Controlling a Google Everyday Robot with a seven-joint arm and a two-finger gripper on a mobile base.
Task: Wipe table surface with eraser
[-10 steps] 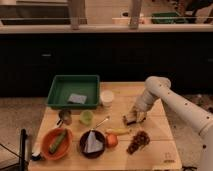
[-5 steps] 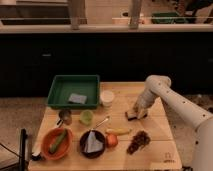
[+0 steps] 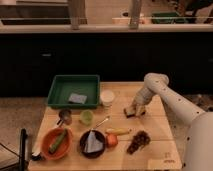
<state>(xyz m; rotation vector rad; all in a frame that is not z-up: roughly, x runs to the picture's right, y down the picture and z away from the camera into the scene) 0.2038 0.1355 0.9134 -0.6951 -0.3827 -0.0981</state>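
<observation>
The light tan plank table surface (image 3: 152, 131) fills the lower middle of the camera view. The eraser (image 3: 131, 111), a small dark block, lies on it right of the white cup (image 3: 106, 97). My gripper (image 3: 136, 108) comes down from the white arm at the right and sits right on the eraser, pressing it against the wood. The eraser's far side is hidden by the gripper.
A green tray (image 3: 74, 90) holding a flat grey-blue pad (image 3: 77, 98) stands at the back left. In front are a green cup (image 3: 87, 117), an orange bowl (image 3: 55, 142), a dark bowl (image 3: 92, 143), a banana (image 3: 119, 131), an orange fruit (image 3: 112, 140) and a grape cluster (image 3: 138, 141).
The gripper and the eraser have slid a little to the left and toward the back across the table. Nothing else has moved.
</observation>
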